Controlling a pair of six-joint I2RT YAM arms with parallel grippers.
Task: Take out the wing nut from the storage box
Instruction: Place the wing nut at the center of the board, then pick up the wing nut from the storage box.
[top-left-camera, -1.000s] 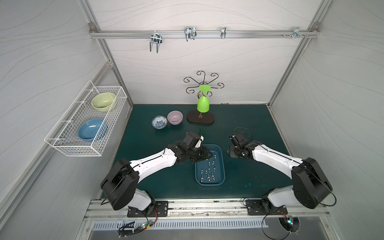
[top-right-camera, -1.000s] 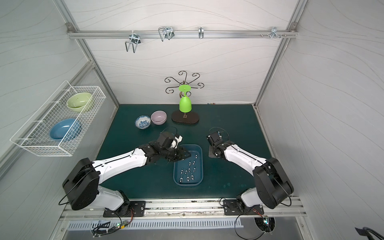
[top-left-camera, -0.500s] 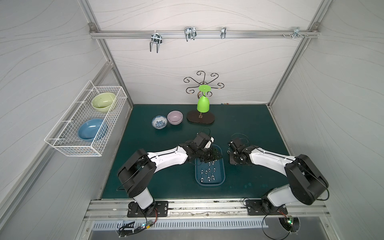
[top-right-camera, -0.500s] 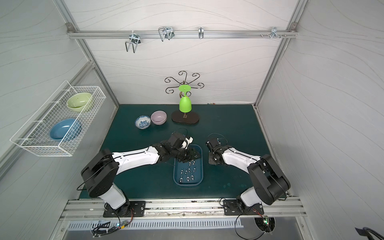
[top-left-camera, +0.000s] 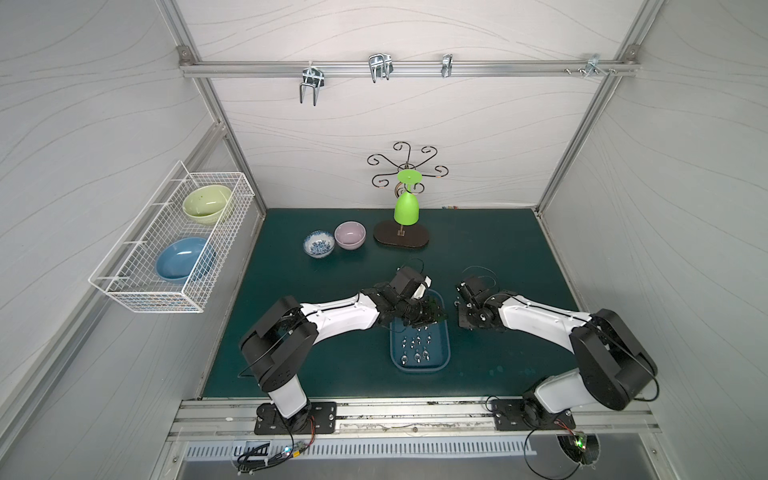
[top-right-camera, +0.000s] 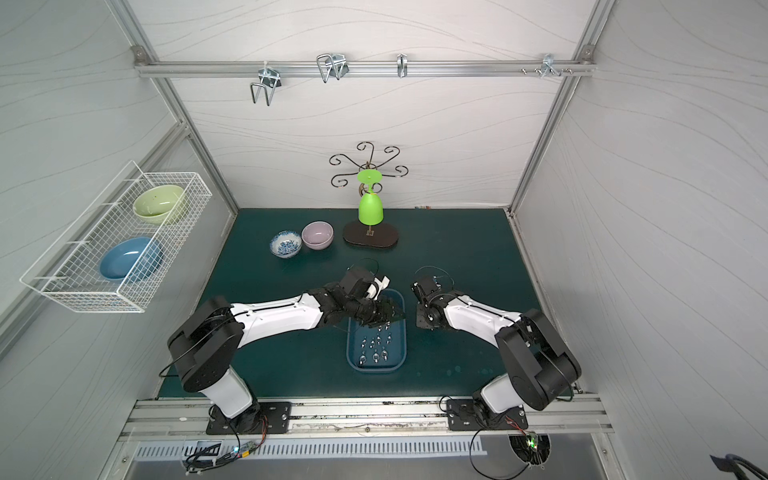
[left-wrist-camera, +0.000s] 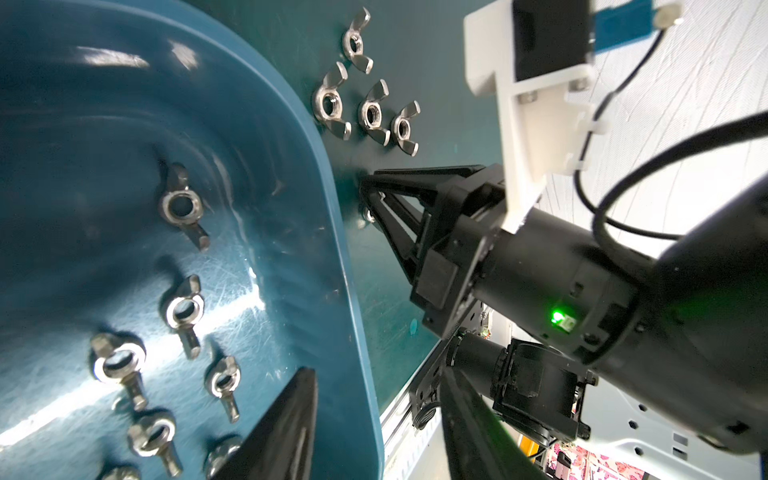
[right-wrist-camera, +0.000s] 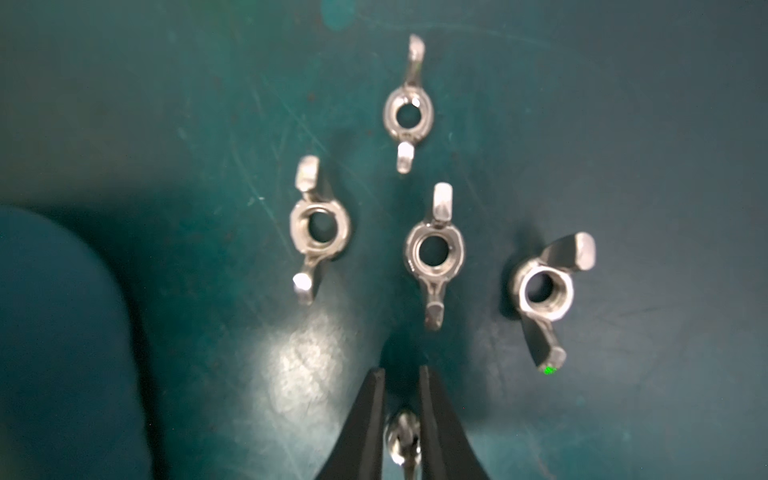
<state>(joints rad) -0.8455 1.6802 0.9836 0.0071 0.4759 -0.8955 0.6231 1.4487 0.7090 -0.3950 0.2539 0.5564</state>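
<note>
The blue storage box (top-left-camera: 419, 368) (top-right-camera: 376, 368) lies on the green mat with several wing nuts (top-left-camera: 415, 345) (left-wrist-camera: 183, 307) inside. My left gripper (top-left-camera: 432, 313) (left-wrist-camera: 376, 374) is open astride the box's far right wall, one finger (left-wrist-camera: 286, 415) inside and one outside. My right gripper (top-left-camera: 459, 308) (right-wrist-camera: 402, 370) points down at the mat just right of the box. Its jaws stand a little apart, with a wing nut (right-wrist-camera: 403, 436) between them at the mat. Several more wing nuts (right-wrist-camera: 432, 253) (left-wrist-camera: 370, 112) lie on the mat just beyond its tips.
A patterned bowl (top-left-camera: 318, 244) and a pink bowl (top-left-camera: 350, 235) sit at the back left. A dark stand carrying a green glass (top-left-camera: 406, 210) stands at the back centre. A white wire basket (top-left-camera: 174, 241) with two bowls hangs on the left wall.
My left arm has reached right to the box's far end. My right gripper has come down to the mat beside the box, and its jaws have parted slightly around the nut.
</note>
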